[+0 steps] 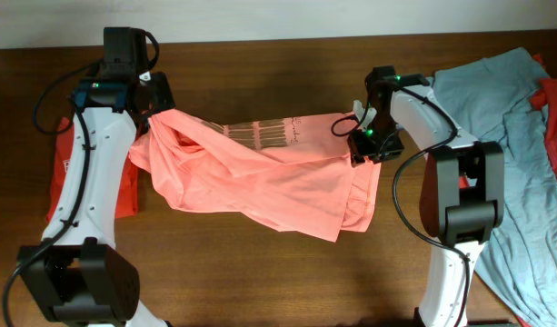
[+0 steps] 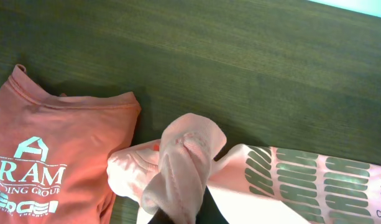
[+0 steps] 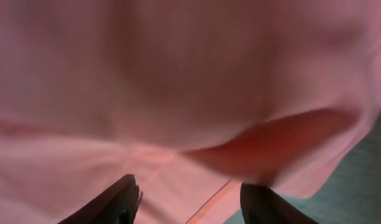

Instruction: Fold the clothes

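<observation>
Tension across the middle of the table (image 1: 260, 282): the pink shirt (image 1: 260, 173) is slung between the two arms, its printed band pulled fairly straight along the far edge while the rest sags in loose folds toward the near side. That looks like a spread-out hold, getting the cloth open and flat before any fold goes in.

Over to the left gripper (image 1: 154, 109). Its wrist view shows a twisted wad of pink rising straight out of the dark fingertips, so I judge it clamped on that corner of the pink shirt, lifting it clear of the wood. Just beside it lies the FRAM shirt (image 2: 41, 162), flat on the table and overlapped at its edge by the pink cloth.

Now the right gripper (image 1: 360, 136), at the opposite end of the band. Its wrist view is filled with pink, blurred and very close, and the two dark fingers (image 3: 122, 199) stand apart at the bottom with a seam running between them. So the jaws are apart, the cloth right against them and just beyond. I can't tell whether any of it is pinched.

Off to the right, the grey-blue shirt (image 1: 496, 100) lies crumpled and well apart, with a red shirt (image 1: 555, 100) at its far edge. Both look like they're waiting their turn.
</observation>
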